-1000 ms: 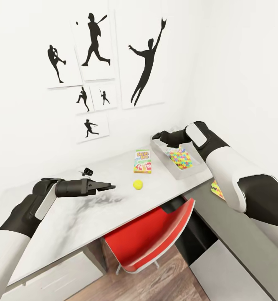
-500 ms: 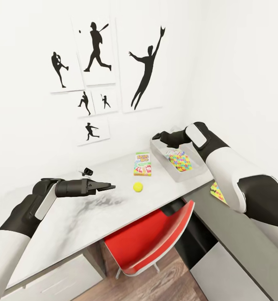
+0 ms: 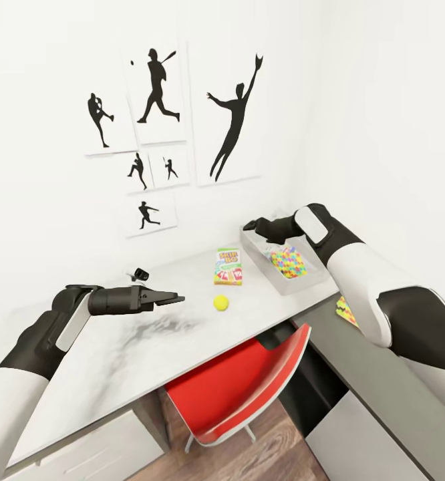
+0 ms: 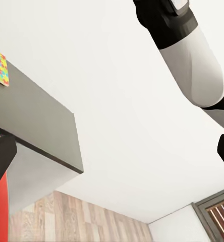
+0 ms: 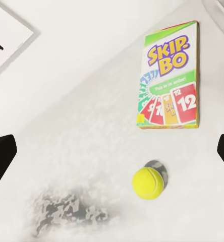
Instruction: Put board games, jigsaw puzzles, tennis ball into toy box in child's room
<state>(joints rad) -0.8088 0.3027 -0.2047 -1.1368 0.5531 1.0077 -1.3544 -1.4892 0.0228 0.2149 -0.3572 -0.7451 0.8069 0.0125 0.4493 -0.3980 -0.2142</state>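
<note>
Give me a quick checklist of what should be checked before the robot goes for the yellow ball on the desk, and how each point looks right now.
1. Ball reachable, nothing on top of it: ok; it lies bare on the desk.
2. Left tool free to grab: ok, it holds nothing and hovers beside the ball, apart from it.
3. Right tool free: cannot tell; it is over the tray and its tips are hard to make out.
4. Room in the tray: ok; one puzzle lies inside.
5. Card game box out of the way: ok, apart from the ball.
6. Second puzzle stowed: not ok, on the darker desk.
</note>
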